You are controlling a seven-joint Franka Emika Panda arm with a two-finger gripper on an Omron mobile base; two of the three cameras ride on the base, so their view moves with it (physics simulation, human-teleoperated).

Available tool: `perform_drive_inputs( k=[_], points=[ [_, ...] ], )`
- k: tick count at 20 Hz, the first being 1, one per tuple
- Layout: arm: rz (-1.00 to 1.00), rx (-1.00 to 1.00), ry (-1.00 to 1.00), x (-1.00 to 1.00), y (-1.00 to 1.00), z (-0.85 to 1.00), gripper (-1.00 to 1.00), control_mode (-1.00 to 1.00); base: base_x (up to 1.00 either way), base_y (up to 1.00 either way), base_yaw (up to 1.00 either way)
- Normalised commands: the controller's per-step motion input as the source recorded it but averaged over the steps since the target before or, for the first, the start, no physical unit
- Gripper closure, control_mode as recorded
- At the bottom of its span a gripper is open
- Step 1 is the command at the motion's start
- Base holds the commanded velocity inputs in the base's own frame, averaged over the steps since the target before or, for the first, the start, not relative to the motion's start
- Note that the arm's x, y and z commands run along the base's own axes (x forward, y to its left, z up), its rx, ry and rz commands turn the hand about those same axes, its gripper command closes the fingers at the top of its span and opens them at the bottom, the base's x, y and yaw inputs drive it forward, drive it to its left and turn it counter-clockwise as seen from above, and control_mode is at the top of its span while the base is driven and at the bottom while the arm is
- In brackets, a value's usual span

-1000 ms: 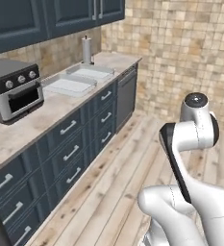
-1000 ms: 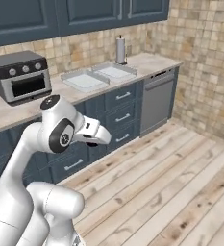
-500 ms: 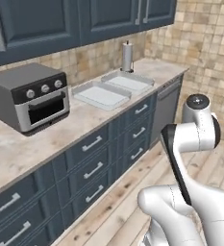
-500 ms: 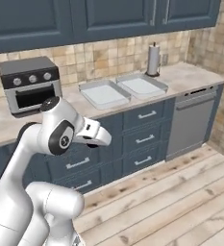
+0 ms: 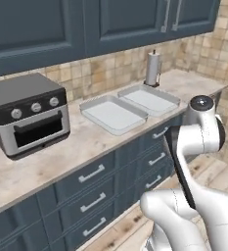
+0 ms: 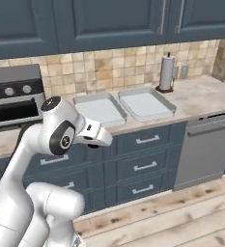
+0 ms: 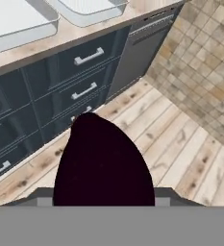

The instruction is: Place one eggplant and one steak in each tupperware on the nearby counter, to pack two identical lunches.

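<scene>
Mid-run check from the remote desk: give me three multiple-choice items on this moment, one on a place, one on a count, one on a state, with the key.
1. Where does the steel paper-towel holder stand?
A. Beside the far container, by the tiled wall
B. On the toaster oven
C. On the wooden floor

2. How many pale grey-white shallow rectangular tupperware containers lie on the beige marbled counter?
A. One
B. Two
C. Four

3. What do the containers hold now?
A. A steak each
B. An eggplant each
C. Nothing

Key:
1 A: the paper-towel holder stands on the counter just past the farther tupperware.
2 B: two lie side by side, the other nearer the oven.
3 C: both interiors show bare, while the very dark purple eggplant sits in the gripper.
</scene>
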Motion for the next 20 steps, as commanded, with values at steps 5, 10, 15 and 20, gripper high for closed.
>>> perform_drive_inputs(
  k=[5, 10, 15, 20],
  points=[
    [0.00, 0.00, 0.00, 0.00, 0.00, 0.00, 1.00, 1.00, 1.00, -0.32, 0.45],
    [0.00, 0.00, 0.00, 0.00, 0.00, 0.00, 1.00, 1.00, 1.00, -0.18, 0.52],
    [0.10, 0.03, 0.06, 0.20, 0.00, -0.15, 1.00, -1.00, 0.80, 0.00, 0.44],
    [0.37, 0.20, 0.40, 0.84, -0.38, -0.94, 1.00, -1.00, 0.00, 0.00, 0.00]
  ],
)
